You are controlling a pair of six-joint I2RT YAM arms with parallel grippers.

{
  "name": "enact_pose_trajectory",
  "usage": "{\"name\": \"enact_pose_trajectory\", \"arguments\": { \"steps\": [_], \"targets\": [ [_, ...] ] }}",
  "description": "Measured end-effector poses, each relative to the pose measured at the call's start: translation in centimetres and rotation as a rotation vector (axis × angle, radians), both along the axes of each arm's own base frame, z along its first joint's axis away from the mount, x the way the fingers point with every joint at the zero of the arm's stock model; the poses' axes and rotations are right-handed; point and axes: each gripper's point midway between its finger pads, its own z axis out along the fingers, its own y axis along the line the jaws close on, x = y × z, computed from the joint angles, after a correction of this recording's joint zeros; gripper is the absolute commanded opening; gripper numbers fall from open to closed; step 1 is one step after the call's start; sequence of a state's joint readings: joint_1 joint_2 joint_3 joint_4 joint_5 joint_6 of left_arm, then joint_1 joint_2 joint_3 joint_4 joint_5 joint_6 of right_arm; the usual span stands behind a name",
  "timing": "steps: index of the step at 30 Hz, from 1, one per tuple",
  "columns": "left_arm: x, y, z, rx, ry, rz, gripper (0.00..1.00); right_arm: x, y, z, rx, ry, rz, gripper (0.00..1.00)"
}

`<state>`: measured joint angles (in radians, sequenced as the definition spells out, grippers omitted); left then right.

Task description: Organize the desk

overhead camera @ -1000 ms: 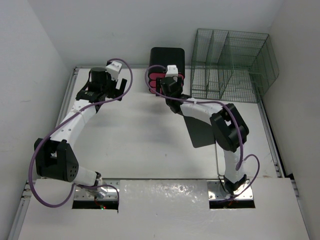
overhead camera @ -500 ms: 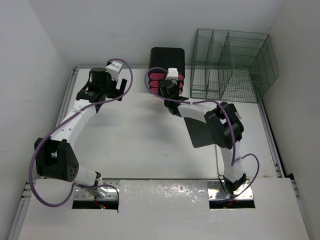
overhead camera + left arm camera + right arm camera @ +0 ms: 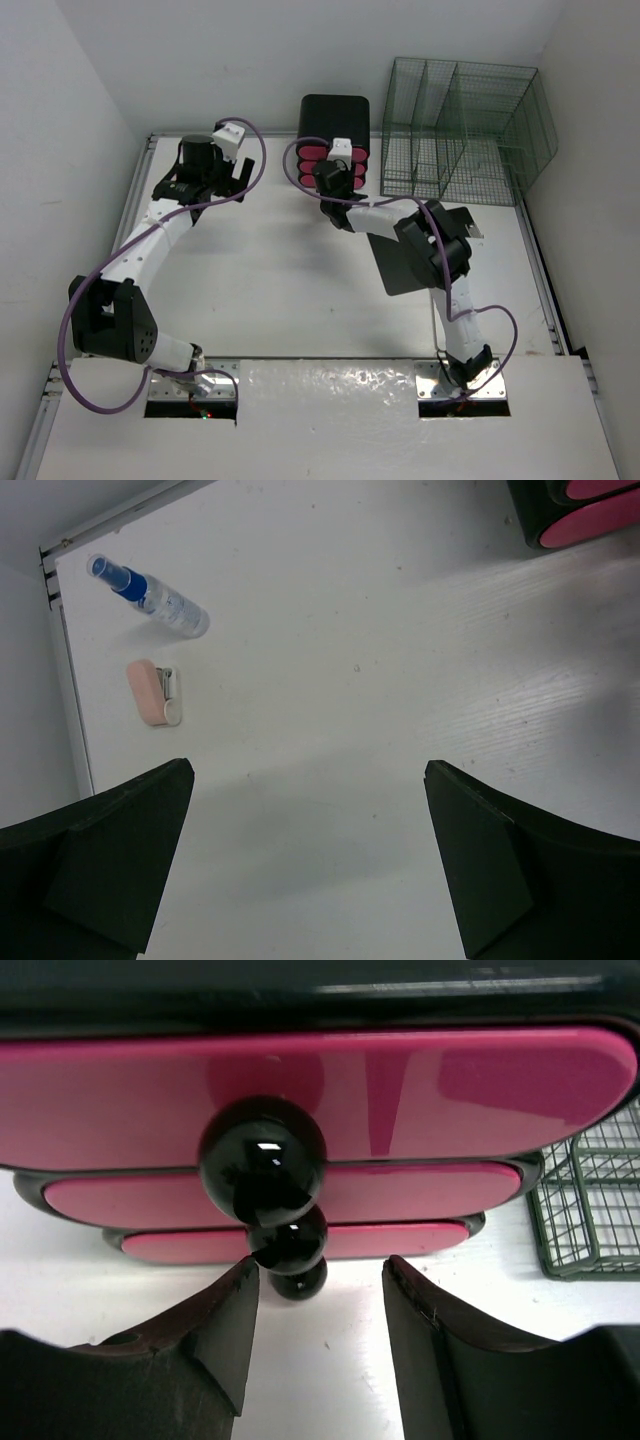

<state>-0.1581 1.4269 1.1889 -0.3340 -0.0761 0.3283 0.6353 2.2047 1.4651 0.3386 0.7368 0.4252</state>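
The right hand (image 3: 320, 1272), released, faces the pink drawers (image 3: 420, 1080) on the far desk (image 3: 280, 285). The left hand (image 3: 308, 775) hangs released.

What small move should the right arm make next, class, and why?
Probably ease the right gripper forward until its open jaws straddle a black knob on the pink drawers: it faces them closely, yet grips nothing.

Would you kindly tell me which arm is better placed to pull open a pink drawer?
Right. The right gripper, open, faces the black knobs of the pink drawers at close range; the left gripper hangs open over the desk near the spray bottle.
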Motion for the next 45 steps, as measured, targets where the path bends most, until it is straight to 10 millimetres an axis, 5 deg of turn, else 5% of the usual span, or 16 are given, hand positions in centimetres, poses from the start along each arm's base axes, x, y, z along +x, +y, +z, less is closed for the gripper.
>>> {"name": "enact_pose_trajectory", "arguments": {
  "steps": [11,23,27,45],
  "targets": [
    [0.0,-0.1,0.0,0.000,0.002,-0.006,1.00,1.6,0.4,0.6,-0.019,-0.045,-0.032,0.43],
    [-0.1,-0.1,-0.3,0.001,0.011,-0.008,0.99,1.7,0.8,0.4,-0.029,-0.056,-0.036,0.03],
    [-0.1,-0.1,-0.4,0.000,0.014,-0.010,0.99,1.3,0.8,0.3,-0.006,-0.066,-0.032,0.00],
    [-0.1,-0.1,-0.4,0.003,0.014,-0.012,1.00,-7.6,0.2,0.0,-0.029,-0.038,0.071,0.05]
  ]
}}
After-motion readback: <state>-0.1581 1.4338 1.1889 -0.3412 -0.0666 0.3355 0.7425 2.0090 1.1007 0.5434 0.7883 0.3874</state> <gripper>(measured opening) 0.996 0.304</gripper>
